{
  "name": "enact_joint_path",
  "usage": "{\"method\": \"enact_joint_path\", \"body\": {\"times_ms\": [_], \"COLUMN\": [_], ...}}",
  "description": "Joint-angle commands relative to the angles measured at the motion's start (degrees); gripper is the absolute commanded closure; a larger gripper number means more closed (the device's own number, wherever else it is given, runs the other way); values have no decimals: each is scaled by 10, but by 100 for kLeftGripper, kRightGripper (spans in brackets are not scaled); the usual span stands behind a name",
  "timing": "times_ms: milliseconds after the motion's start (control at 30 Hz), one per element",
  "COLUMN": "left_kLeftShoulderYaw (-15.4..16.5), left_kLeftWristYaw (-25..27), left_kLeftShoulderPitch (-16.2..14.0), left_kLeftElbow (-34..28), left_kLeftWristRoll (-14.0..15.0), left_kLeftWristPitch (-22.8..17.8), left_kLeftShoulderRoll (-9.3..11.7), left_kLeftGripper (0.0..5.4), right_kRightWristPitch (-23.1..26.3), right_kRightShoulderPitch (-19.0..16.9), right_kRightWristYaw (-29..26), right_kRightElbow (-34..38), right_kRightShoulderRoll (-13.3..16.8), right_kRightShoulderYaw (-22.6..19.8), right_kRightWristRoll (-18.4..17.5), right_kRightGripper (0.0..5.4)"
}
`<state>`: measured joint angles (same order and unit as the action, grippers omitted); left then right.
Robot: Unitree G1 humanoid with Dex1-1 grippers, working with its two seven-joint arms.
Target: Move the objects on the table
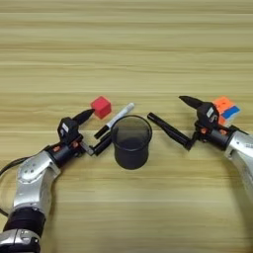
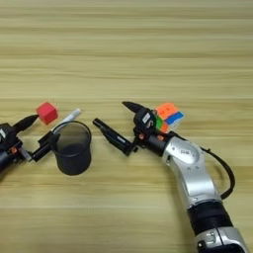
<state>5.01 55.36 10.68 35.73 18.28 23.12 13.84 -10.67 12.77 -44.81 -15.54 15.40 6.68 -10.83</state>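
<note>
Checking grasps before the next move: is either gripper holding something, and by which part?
Neither. Left gripper is open beside the white marker; right gripper is open, empty.

The light wooden table (image 1: 126, 44) bears a red cube (image 1: 101, 106), puzzle cube (image 2: 168, 116), white marker (image 1: 118, 117) and mesh cup (image 1: 131, 142)

mesh cup (image 1: 131, 142) between both grippers | small cube (image 1: 101, 106) just beyond left gripper (image 1: 96, 130) | marker (image 1: 115, 120) at its fingertips, behind cup | puzzle cube (image 2: 168, 116) behind right gripper (image 2: 110, 121)
</note>
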Motion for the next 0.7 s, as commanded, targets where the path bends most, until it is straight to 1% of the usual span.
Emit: {"method": "enact_joint_path", "body": {"times_ms": [33, 200, 467, 533, 700], "left_kLeftShoulderYaw": [-12, -19, -30, -35, -54], "left_kLeftWristYaw": [-2, 1, 6, 11, 27], "left_kLeftShoulderPitch": [12, 9, 0, -5, -24], "left_kLeftElbow": [0, -12, -38, -51, -91], "left_kLeftWristRoll": [-10, -8, -6, -5, -4], "left_kLeftWristPitch": [2, 0, -5, -9, -23], "left_kLeftShoulderRoll": [-7, -8, -7, -5, 1], "left_kLeftGripper": [3, 3, 3, 3, 3], "right_kRightWristPitch": [11, 18, 31, 33, 35], "right_kRightShoulderPitch": [12, 14, 10, 5, -16], "right_kRightWristYaw": [9, 14, -4, -15, -59], "right_kRightElbow": [9, 16, 39, 50, 84], "right_kRightShoulderRoll": [-4, -11, -16, -11, 10], "right_kRightShoulderYaw": [7, 20, 47, 51, 56], "right_kRightWristRoll": [9, 14, 11, 4, -13], "right_kRightGripper": [0, 0, 0, 0, 0]}}
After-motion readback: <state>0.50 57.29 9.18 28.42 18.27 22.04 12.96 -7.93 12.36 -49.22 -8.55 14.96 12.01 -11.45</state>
